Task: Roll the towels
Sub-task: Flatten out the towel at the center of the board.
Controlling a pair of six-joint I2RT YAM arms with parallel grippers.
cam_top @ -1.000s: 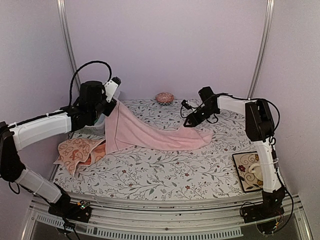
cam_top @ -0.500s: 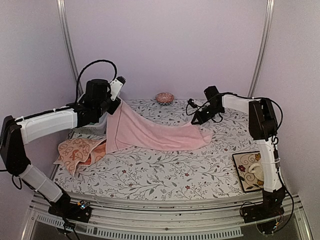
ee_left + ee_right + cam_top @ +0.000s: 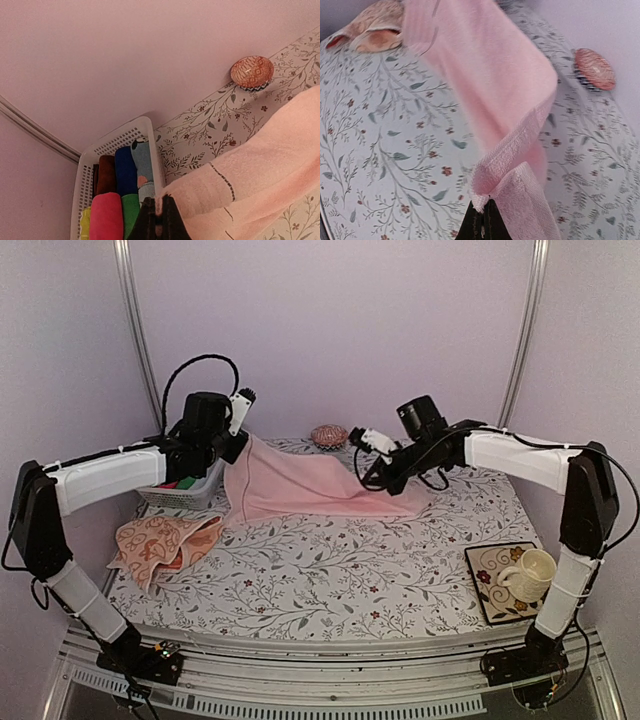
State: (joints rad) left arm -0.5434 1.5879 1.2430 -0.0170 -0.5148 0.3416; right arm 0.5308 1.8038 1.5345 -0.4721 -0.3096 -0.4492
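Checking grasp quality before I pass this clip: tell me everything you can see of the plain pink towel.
The pink towel is plain light pink, soft terry-looking cloth with a woven band and dashed line near one end. Unrolled, it hangs stretched between both arms: the left gripper is shut on one raised corner, the right gripper on a bunched corner, lower. Its lower edge seems to brush the floral table cover.
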